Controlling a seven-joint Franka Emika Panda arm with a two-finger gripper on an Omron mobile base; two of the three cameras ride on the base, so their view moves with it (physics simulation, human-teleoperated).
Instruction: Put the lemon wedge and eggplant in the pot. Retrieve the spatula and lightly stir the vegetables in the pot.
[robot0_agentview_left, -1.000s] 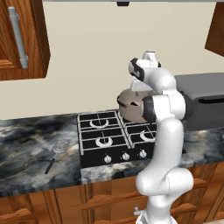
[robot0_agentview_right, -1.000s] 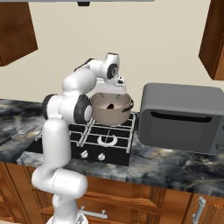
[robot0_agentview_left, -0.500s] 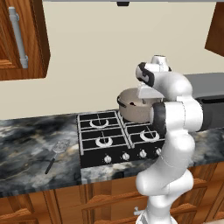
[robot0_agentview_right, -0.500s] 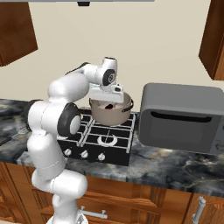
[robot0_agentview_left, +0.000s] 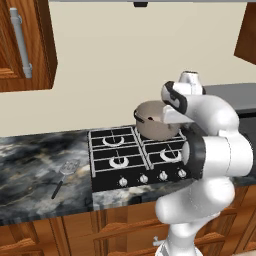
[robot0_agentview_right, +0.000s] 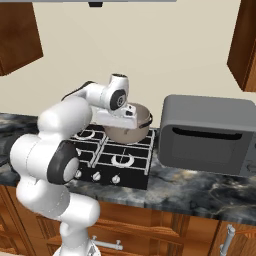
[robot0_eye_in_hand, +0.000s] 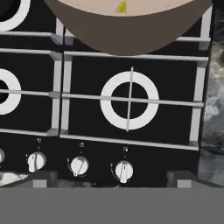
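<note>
1. The claw (robot0_eye_in_hand: 112, 178) is standing spread wide, its two dark fingertips (robot0_eye_in_hand: 43, 178) sitting far apart at the bottom of the hand view with nothing between them.
2. In that view the claw is looking down at a front burner (robot0_eye_in_hand: 129, 101) of the stove (robot0_eye_in_hand: 131, 65), with a row of knobs (robot0_eye_in_hand: 79, 166) just nearer the claw than the burner.
3. The pot (robot0_eye_in_hand: 127, 22) is sitting beyond that burner, at the far edge of the hand view; a small yellow sliver, the lemon wedge (robot0_eye_in_hand: 121, 6), is showing on its pale inside.
4. The left base view is showing the pot (robot0_agentview_left: 156, 120) on the stove's back right burner, with the robot's hand right beside it; the claw itself is hidden behind the arm there.
5. The right base view is showing the hand hanging in front of the pot (robot0_agentview_right: 131, 126), and a grey microwave (robot0_agentview_right: 207, 134) standing on the worktop (robot0_agentview_right: 200, 192) well to the right of the claw.
6. The left base view is also giving the spatula (robot0_agentview_left: 64, 175), lying flat on the dark marbled worktop well to the left of the claw, beyond the stove's left edge.
7. I cannot make out the eggplant.
</note>
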